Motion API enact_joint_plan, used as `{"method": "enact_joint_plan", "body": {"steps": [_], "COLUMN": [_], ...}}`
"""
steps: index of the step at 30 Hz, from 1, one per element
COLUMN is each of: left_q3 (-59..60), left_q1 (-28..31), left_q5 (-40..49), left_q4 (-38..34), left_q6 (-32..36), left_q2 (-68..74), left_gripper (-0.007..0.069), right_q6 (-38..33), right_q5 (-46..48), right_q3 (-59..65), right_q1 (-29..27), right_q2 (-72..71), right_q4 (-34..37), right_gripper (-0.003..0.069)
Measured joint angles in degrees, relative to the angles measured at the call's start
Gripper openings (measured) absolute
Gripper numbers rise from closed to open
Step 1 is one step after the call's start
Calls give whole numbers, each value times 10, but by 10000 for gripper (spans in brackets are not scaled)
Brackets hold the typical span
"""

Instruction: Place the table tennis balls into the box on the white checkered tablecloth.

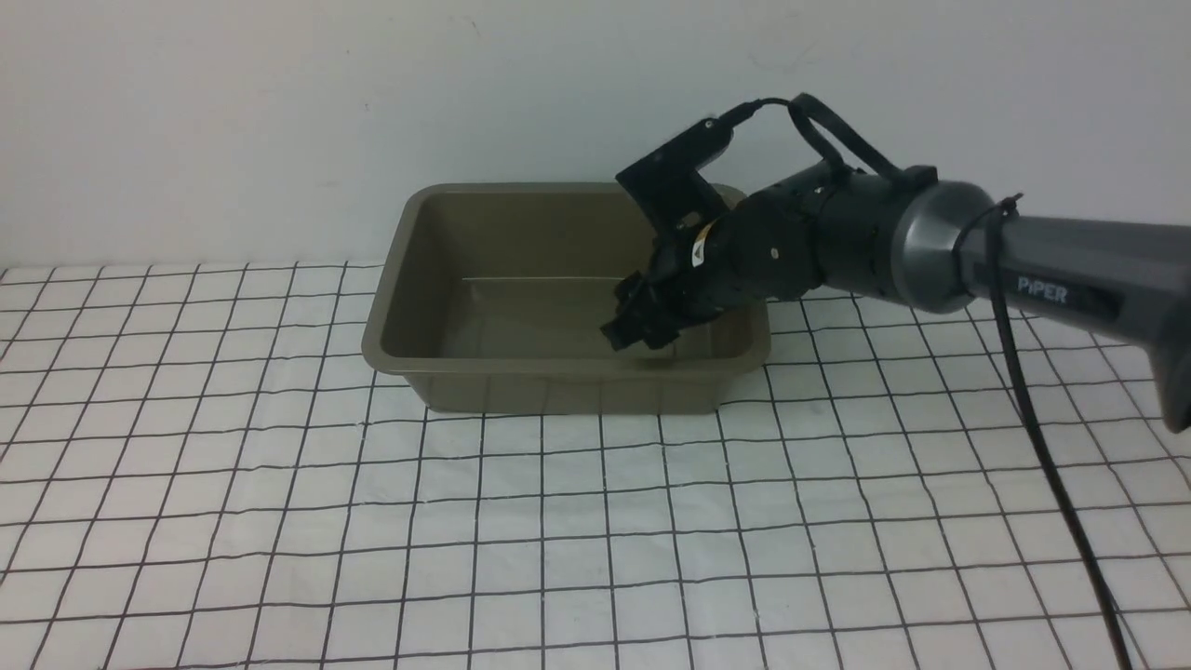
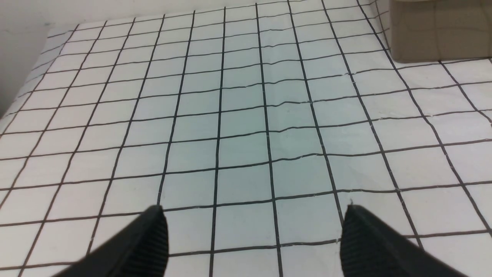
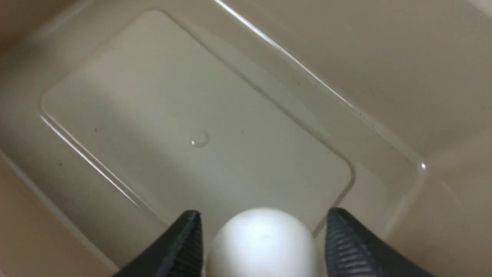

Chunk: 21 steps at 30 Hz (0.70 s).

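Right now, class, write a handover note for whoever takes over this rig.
Left gripper: open, nothing between its fingers, over the checkered tablecloth.
Right gripper: closed around the white ball, fingers inside the box.
Done: ball brought to the box; whether it rests on the floor, I cannot tell.
Left: release the ball, confirm it has settled, then lift the right gripper out.

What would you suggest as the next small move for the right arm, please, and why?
I would probably part the right fingers a little and let the ball drop: they are already inside the box, and the right wrist view shows the ball between them.
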Motion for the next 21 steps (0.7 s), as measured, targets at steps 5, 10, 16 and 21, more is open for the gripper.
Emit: {"method": "enact_joint_plan", "body": {"steps": [5, 10, 16, 21], "left_q3": [0, 0, 0, 0], "left_q1": [0, 0, 0, 0], "left_q5": [0, 0, 0, 0], "left_q4": [0, 0, 0, 0], "left_q6": [0, 0, 0, 0], "left_q2": [0, 0, 0, 0], "left_gripper": [542, 542, 542, 542], "right_q6": [6, 7, 7, 31], "right_q5": [-2, -2, 48, 162], "right_q3": [0, 0, 0, 0], "right_q1": [0, -1, -1, -1], "right_q2": [1, -11, -128, -260], "right_q4": [0, 0, -33, -142], "right_gripper": [456, 453, 190, -3]}}
